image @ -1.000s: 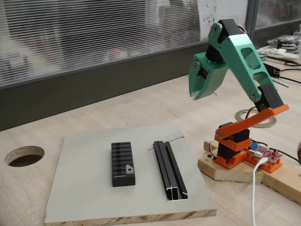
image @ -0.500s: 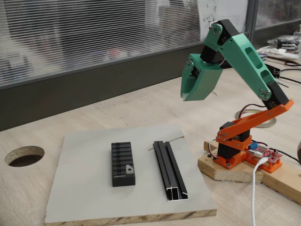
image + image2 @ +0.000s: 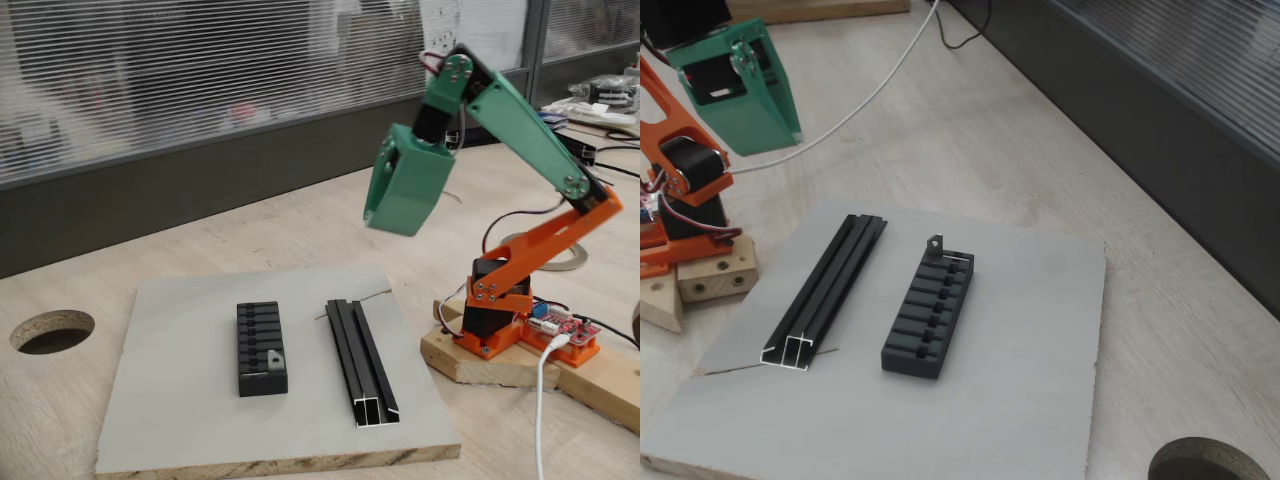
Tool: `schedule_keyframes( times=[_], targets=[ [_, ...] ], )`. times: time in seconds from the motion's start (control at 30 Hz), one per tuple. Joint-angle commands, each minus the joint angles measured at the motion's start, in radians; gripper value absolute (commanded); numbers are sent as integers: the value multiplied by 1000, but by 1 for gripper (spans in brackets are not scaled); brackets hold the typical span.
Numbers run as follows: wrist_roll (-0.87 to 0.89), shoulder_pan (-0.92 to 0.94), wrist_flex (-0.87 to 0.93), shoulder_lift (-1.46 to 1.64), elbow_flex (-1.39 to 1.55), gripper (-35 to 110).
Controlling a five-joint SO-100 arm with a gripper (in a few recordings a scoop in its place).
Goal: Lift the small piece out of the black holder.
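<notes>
**Arm high above board, bracket waiting in the holder's end slot**

The gripper (image 3: 385, 222) hangs well above the grey board (image 3: 180, 400), off to the right and far side of the parts, nothing in it. Only its green shell faces either fixed view, but the fingers are closed. Judgement: this is the approach stage, the reach-down not yet begun.

The small piece (image 3: 272, 359) sits on the near end of the black holder (image 3: 260, 345) in one fixed view; in the other fixed view it stands at the holder's far end (image 3: 935, 243), one leg poking up above the block. Likely parked in an end slot so one leg stays free for pinching from above. It looks like light-grey metal, angled, with a tiny dark hole.

The black holder (image 3: 930, 318) is a short matte block with crosswise ridges and slots along its top, lying flat near the board's middle. Just beside it, apart and roughly parallel, lies a long thin black rail (image 3: 360, 365) with lengthwise channels and a bright cut end; not the target.

The board is smooth and grey with a raw wood edge and lies on a pale wooden table (image 3: 300, 230). A round hole (image 3: 52, 331) is cut in the table, left of the board. The arm's orange base (image 3: 500, 315) sits on a wooden block, right of the board.

Judgement: a small, hard piece could slip or tip in a pinch.
</notes>
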Motion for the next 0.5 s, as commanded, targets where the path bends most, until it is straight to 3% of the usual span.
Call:
schedule_keyframes(
  times=[0.0, 0.2, 0.47],
  targets=[
    [146, -161, -5, -92, -17, 6],
    [367, -362, -23, -202, -18, 6],
    [449, -459, -299, -367, -5, 6]
  ],
)
